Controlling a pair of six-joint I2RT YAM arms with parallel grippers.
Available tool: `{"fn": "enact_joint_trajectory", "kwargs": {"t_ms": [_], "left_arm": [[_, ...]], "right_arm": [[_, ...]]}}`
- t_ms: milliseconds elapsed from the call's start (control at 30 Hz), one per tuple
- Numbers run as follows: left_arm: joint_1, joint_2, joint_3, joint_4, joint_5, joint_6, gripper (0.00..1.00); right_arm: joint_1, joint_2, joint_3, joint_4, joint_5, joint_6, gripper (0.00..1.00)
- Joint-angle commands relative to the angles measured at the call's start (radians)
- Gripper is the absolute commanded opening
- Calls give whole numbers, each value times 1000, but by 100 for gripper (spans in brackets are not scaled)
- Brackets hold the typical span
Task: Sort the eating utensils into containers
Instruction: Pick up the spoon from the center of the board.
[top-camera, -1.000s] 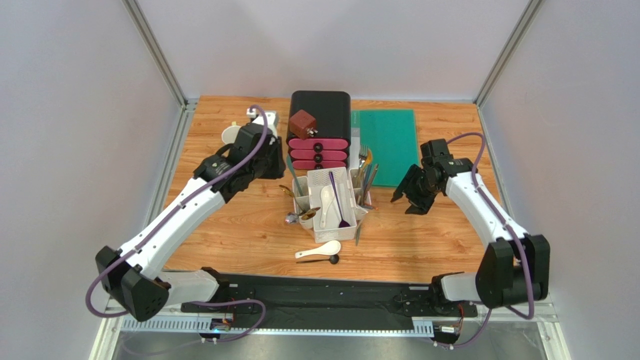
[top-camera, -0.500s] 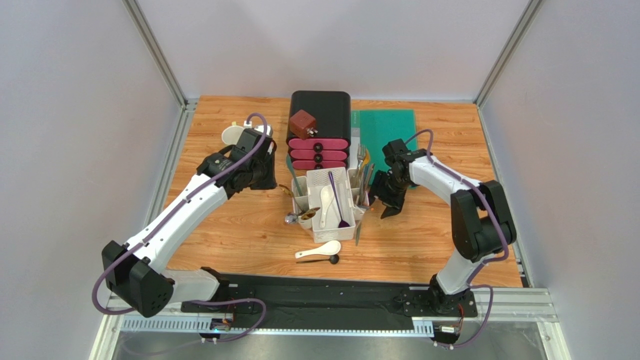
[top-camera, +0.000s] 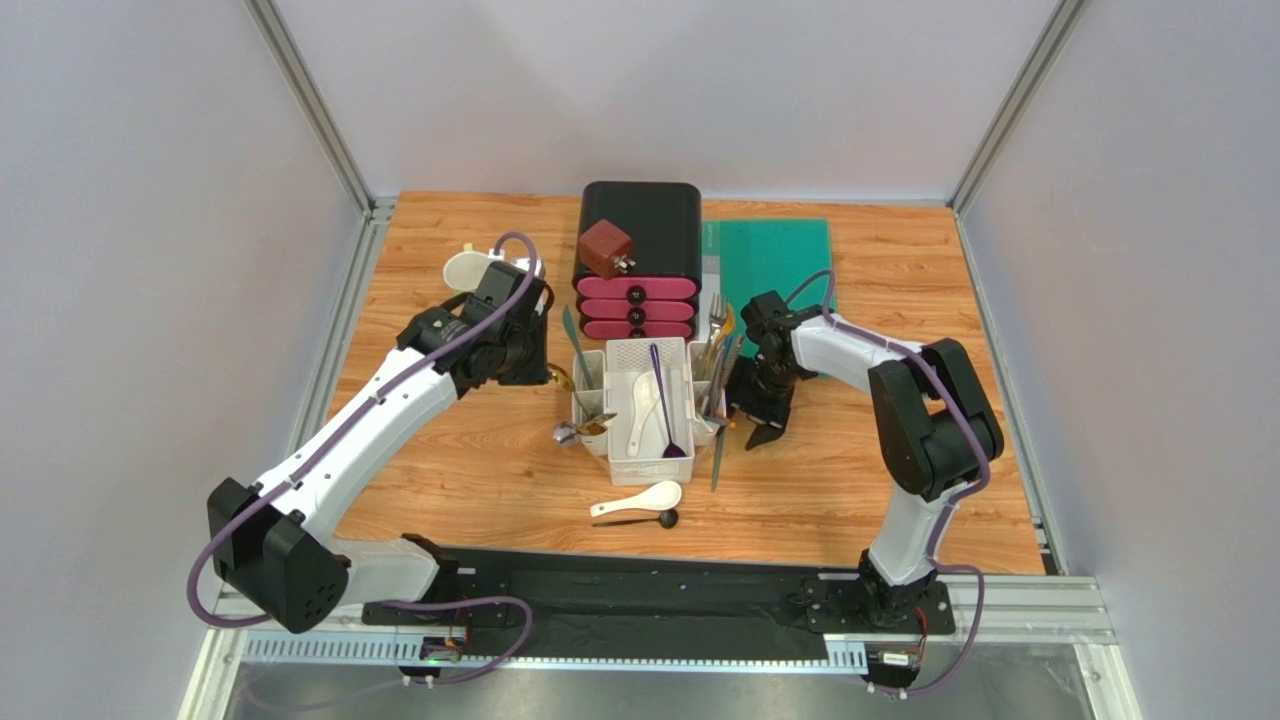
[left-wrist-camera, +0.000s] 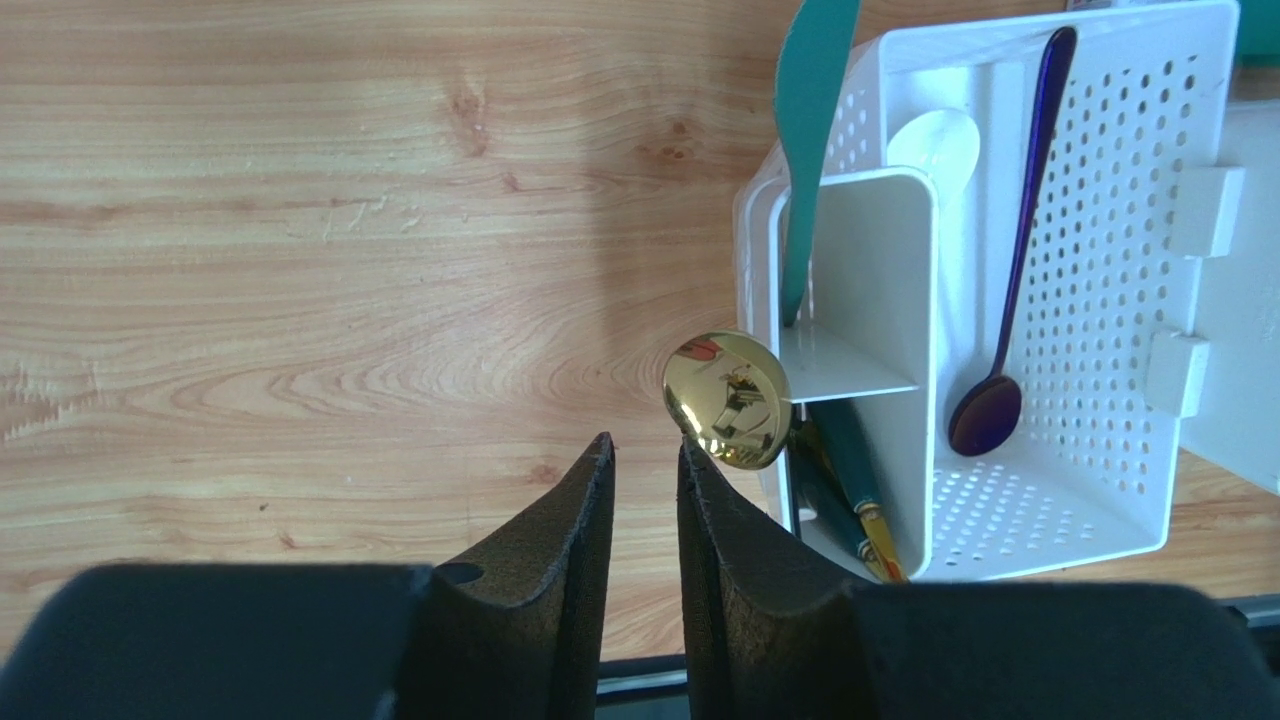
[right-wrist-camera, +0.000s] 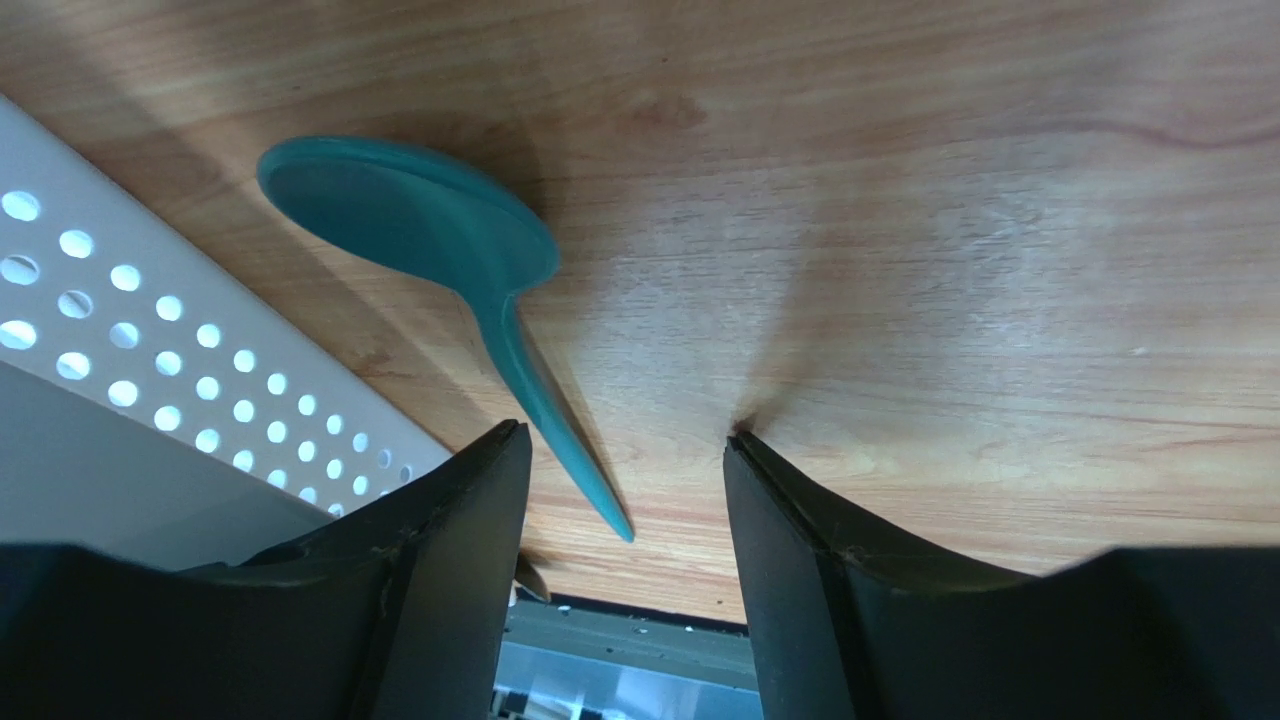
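Note:
The white caddy (top-camera: 679, 450) stands mid-table with a purple spoon (left-wrist-camera: 1023, 225) and a white ceramic spoon (left-wrist-camera: 932, 147) in its centre bin. A gold spoon (left-wrist-camera: 727, 399) sticks out of the left side bin, its bowl just beyond my left gripper (left-wrist-camera: 643, 444). That gripper's fingers stand a narrow gap apart with nothing between them. My right gripper (right-wrist-camera: 627, 435) is about half open, low over the table at the caddy's right side. The handle tip of a teal spoon (right-wrist-camera: 421, 218) lying on the wood sits between its fingers, untouched. A white ceramic spoon (top-camera: 637, 503) lies in front of the caddy.
A black-and-pink drawer box (top-camera: 640, 225) with a brown cube (top-camera: 607, 248) on it stands right behind the caddy. A green mat (top-camera: 774, 278) lies at the back right and a pale mug (top-camera: 469, 270) at the back left. A small black piece (top-camera: 666, 519) lies by the white spoon.
My right arm has swung left from the table's right side to the caddy's right edge. The left gripper has come down a little, and the caddy now sits slightly further left.

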Motion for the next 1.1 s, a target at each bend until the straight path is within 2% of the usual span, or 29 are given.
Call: {"fn": "enact_joint_trajectory", "kwargs": {"t_ms": [0,100,233,267,300,400,533,700,1067], "left_arm": [[5,-5,-33,12,9,-4,28],[5,-23,-56,16,5,-7,28],[5,-52,-87,24,9,-8,28],[5,-58,-90,25,9,-8,28],[5,-63,-93,29,9,-8,27],[5,-77,-102,44,4,-16,27],[5,-103,-107,64,-20,-39,29],[14,-109,-120,53,-56,-79,29],[33,-161,-194,62,-82,-96,28]], "right_arm": [[11,48,22,37,17,21,57],[18,76,31,24,37,16,56],[26,79,50,-31,95,16,45],[26,74,50,-39,102,11,40],[26,71,48,-55,115,10,19],[23,51,25,-86,143,8,0],[12,-12,-54,-101,129,17,0],[12,-154,-48,-181,201,7,0],[9,-386,246,-481,282,-93,0]]}}
